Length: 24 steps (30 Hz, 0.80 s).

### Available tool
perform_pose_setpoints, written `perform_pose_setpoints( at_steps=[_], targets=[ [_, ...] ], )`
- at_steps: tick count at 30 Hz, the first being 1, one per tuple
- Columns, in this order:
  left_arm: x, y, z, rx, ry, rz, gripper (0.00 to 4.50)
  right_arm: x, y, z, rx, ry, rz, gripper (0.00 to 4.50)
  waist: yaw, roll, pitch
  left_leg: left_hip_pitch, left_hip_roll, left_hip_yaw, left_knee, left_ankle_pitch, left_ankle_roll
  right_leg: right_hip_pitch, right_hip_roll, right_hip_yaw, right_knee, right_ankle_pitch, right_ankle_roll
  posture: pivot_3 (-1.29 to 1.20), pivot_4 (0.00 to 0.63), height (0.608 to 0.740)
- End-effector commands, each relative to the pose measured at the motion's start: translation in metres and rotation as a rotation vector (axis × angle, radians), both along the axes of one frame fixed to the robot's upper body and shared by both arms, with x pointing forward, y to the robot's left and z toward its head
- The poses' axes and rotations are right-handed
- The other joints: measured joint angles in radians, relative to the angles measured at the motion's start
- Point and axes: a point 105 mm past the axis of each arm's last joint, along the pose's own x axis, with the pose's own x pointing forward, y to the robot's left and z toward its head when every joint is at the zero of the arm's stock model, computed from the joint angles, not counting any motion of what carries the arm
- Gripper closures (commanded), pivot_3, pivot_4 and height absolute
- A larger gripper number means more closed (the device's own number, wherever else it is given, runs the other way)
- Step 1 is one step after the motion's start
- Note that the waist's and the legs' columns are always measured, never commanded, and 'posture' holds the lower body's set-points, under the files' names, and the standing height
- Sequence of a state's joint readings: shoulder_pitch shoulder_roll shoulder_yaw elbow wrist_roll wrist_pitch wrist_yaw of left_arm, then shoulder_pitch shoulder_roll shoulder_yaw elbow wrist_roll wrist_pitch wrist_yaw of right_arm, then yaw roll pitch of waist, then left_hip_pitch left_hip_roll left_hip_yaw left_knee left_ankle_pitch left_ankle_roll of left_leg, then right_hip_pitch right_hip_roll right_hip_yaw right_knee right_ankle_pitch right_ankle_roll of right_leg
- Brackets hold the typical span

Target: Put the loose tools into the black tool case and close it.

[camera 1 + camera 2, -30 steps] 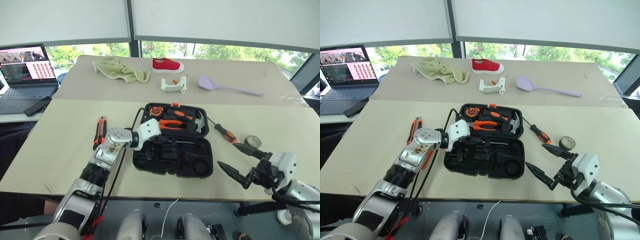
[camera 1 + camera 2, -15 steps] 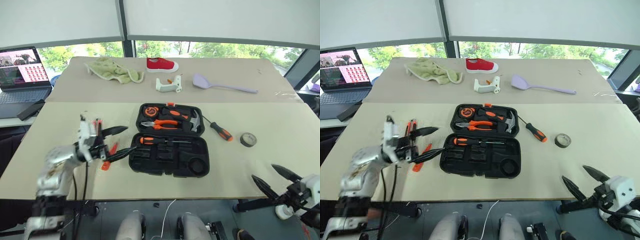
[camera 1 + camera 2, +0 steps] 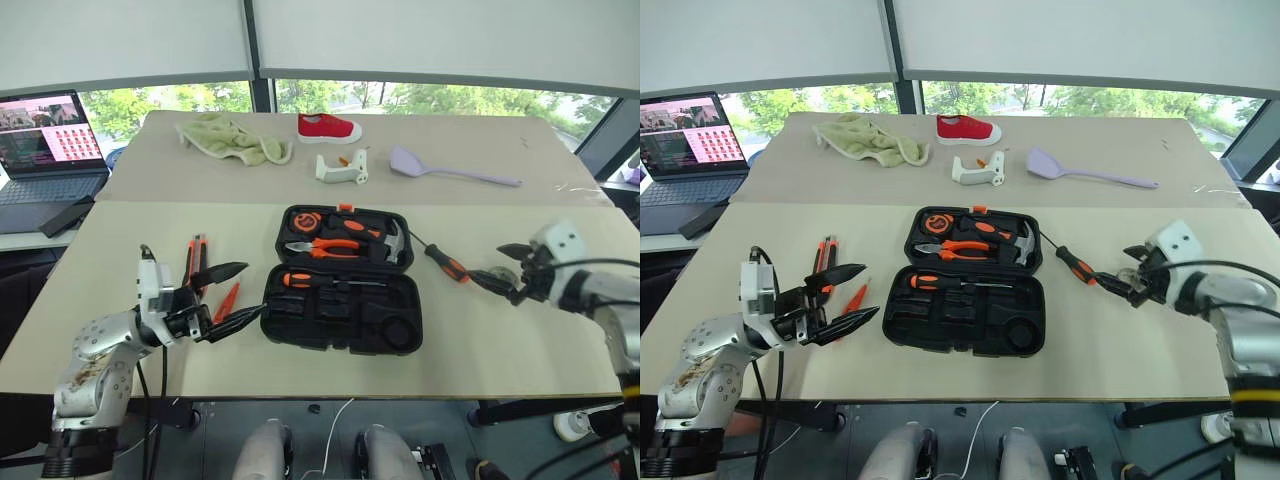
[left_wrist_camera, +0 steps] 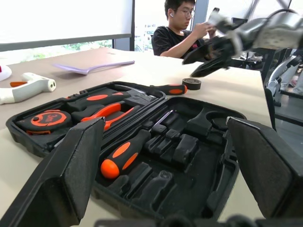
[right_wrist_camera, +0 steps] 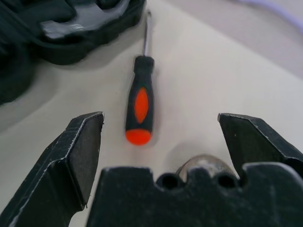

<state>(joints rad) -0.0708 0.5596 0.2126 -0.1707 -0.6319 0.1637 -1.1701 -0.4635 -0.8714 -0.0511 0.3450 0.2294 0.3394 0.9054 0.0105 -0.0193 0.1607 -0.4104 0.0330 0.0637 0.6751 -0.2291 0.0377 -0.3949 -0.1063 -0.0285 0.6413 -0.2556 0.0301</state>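
Since the earlier frames, the left gripper (image 3: 228, 297) had pulled back out of the black plastic clamshell tool case (image 3: 345, 282) to the lower left of the head view. It left one black-and-orange-handled screwdriver (image 3: 318, 281) lying across the moulded slots along the case's hinge line. Its two black fingers stood spread wide and grasped nothing. The right gripper (image 3: 503, 269), which had hung low at the lower right edge, had swung up and inward to the right-middle of the frame. Its fingers were also parted and empty, and it hovered just beside the second black-and-orange screwdriver (image 5: 140, 100), which lay on the beige tabletop (image 3: 120, 330) right of the case. In the right wrist view that screwdriver sat between the open fingers, untouched.

Judging from this, one tool was stowed and the right arm was lining up for the next pick. The small dark tape roll (image 4: 191, 83) rested on the table near that screwdriver. The orange-black utility knife (image 3: 195, 262) and the slim orange tester screwdriver (image 3: 226, 301) lay at the left-middle of the frame, beside the left gripper. The case was open, centre frame, with its lid flat, so closing it was some way off.
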Motion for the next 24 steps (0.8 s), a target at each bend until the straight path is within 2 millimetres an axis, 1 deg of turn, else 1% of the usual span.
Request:
perform_pose_setpoints(
  at_steps=[1, 4, 6, 7, 11, 14, 15, 16, 19, 21, 23, 24],
  targets=[
    [-0.003, -0.004, 0.008, -0.007, -0.032, -0.013, 0.11, 0.015, 0.003, -0.007, -0.049, 0.087, 0.008, 0.00, -0.002, 0.000, 0.000, 0.000, 0.000, 0.000, 0.000, 0.000, 0.000, -0.001, 0.000, 0.000, 0.000, 0.000, 0.000, 0.00, 0.150, 0.740],
    [-0.004, -0.004, 0.008, -0.006, -0.035, -0.007, 0.11, 0.025, 0.010, -0.014, -0.059, 0.119, 0.022, 0.00, -0.001, 0.000, 0.000, -0.001, 0.000, 0.000, 0.000, 0.000, 0.000, -0.001, 0.000, 0.000, 0.000, 0.000, 0.000, 0.00, 0.150, 0.740],
    [-0.004, -0.004, 0.007, -0.006, -0.034, -0.006, 0.00, 0.029, 0.015, -0.016, -0.047, 0.126, 0.032, 0.52, -0.002, 0.000, 0.000, -0.001, 0.001, 0.001, 0.000, 0.000, 0.001, -0.001, 0.000, -0.001, 0.000, 0.000, 0.001, 0.00, 0.150, 0.740],
    [-0.005, -0.004, 0.006, -0.006, -0.032, -0.005, 0.00, 0.031, 0.016, -0.018, -0.051, 0.127, 0.028, 0.64, -0.002, 0.000, 0.000, -0.002, 0.001, 0.001, 0.000, 0.000, 0.001, -0.002, 0.000, 0.000, 0.000, 0.000, 0.001, 0.00, 0.150, 0.740],
    [-0.008, -0.005, 0.002, -0.004, -0.025, -0.009, 0.00, 0.034, 0.017, -0.023, -0.051, 0.124, 0.024, 2.07, -0.008, 0.000, 0.000, -0.002, 0.001, 0.001, 0.000, 0.000, 0.001, -0.002, 0.000, 0.000, 0.000, 0.001, 0.001, 0.00, 0.150, 0.740],
    [-0.008, -0.006, 0.003, -0.021, -0.027, -0.009, 0.00, 0.039, 0.014, -0.015, -0.025, 0.061, -0.010, 3.09, -0.008, 0.000, 0.000, -0.002, 0.001, 0.001, 0.000, 0.000, 0.000, -0.002, 0.000, 0.000, 0.000, 0.001, 0.001, 0.00, 0.150, 0.740],
    [-0.008, -0.006, 0.005, -0.032, -0.030, -0.006, 0.00, 0.040, 0.011, -0.011, -0.017, 0.035, -0.028, 3.33, -0.008, 0.000, 0.000, -0.001, 0.001, 0.001, 0.000, 0.000, 0.000, -0.002, 0.000, 0.000, 0.000, 0.001, 0.001, 0.00, 0.150, 0.740],
    [-0.006, -0.006, 0.008, -0.054, -0.035, 0.001, 0.00, 0.042, 0.005, -0.004, -0.024, -0.014, -0.060, 3.46, -0.008, 0.000, 0.000, -0.001, 0.001, 0.001, 0.000, 0.000, 0.000, -0.002, 0.000, 0.000, 0.000, 0.001, 0.001, 0.00, 0.150, 0.740],
    [-0.002, -0.006, 0.016, -0.105, -0.047, 0.021, 0.00, 0.042, -0.007, 0.013, -0.039, -0.115, -0.105, 3.46, -0.006, 0.000, 0.000, -0.003, 0.001, 0.001, 0.000, 0.000, 0.000, -0.004, -0.001, 0.001, 0.001, 0.001, 0.002, 0.00, 0.150, 0.740],
    [-0.001, -0.005, 0.019, -0.133, -0.050, 0.038, 0.00, 0.038, 0.004, 0.033, -0.026, -0.218, -0.024, 3.46, -0.005, 0.000, 0.000, -0.005, 0.001, 0.001, 0.000, 0.000, 0.000, -0.006, -0.001, 0.001, 0.001, 0.001, 0.002, 0.00, 0.150, 0.740],
    [-0.001, -0.002, 0.018, -0.136, -0.045, 0.053, 0.00, 0.036, 0.013, 0.046, -0.028, -0.272, 0.020, 3.46, -0.006, 0.000, 0.000, -0.006, 0.001, 0.002, 0.000, 0.000, 0.000, -0.007, 0.000, 0.002, 0.001, 0.001, 0.002, 0.00, 0.150, 0.740],
    [-0.002, 0.002, 0.015, -0.125, -0.037, 0.066, 0.00, 0.031, 0.030, 0.055, -0.024, -0.307, 0.129, 3.46, -0.012, 0.000, 0.000, -0.006, 0.001, 0.002, 0.000, 0.000, 0.000, -0.008, 0.000, 0.002, 0.002, 0.001, 0.002, 0.00, 0.150, 0.740]
  ],
)
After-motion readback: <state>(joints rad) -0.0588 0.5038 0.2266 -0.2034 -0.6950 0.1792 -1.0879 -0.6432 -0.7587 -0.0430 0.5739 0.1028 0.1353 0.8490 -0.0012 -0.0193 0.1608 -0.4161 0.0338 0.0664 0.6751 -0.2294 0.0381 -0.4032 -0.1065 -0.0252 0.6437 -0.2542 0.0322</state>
